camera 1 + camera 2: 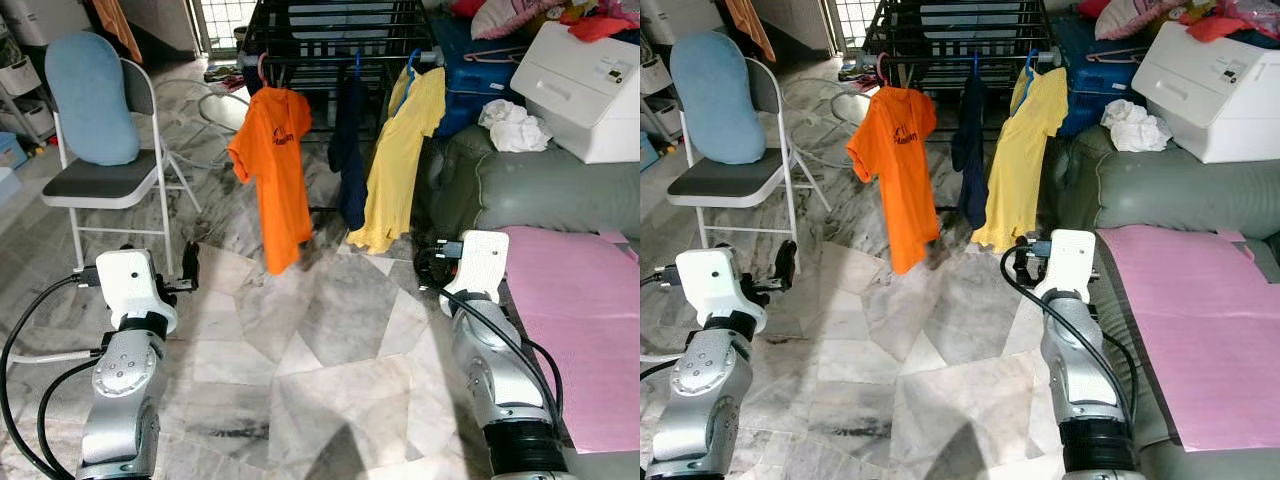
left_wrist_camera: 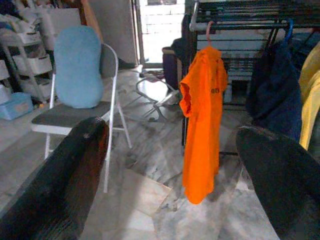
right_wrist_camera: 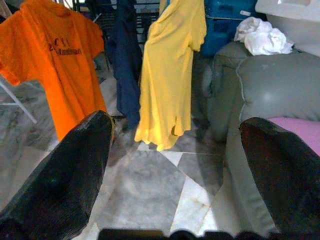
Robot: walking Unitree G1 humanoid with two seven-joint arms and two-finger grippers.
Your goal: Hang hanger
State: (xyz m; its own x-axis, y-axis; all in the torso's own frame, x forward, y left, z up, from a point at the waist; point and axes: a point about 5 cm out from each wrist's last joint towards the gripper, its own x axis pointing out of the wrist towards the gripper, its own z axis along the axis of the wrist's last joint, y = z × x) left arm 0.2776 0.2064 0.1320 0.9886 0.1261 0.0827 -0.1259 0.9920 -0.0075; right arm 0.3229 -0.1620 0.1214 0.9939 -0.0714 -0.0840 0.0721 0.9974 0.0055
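Observation:
An orange T-shirt (image 1: 275, 170) hangs from a pink hanger (image 1: 262, 68) on the front bar of a black drying rack (image 1: 340, 30). Beside it hang a navy garment (image 1: 348, 150) and a yellow shirt (image 1: 400, 160), each on a blue hanger. My left gripper (image 2: 172, 131) is held low at the left, short of the rack, open and empty, pointing toward the orange shirt. At the lower right, my right gripper (image 3: 176, 121) is also open and empty, and the yellow shirt (image 3: 170, 70) lies ahead of it.
A white folding chair (image 1: 110, 185) with a blue cushion (image 1: 95, 100) stands at the left. A grey-green sofa (image 1: 550, 190) with a pink mat (image 1: 580, 320), a white appliance (image 1: 590, 85) and a white cloth (image 1: 512, 125) is on the right. Marble floor (image 1: 330, 330) lies between me and the rack.

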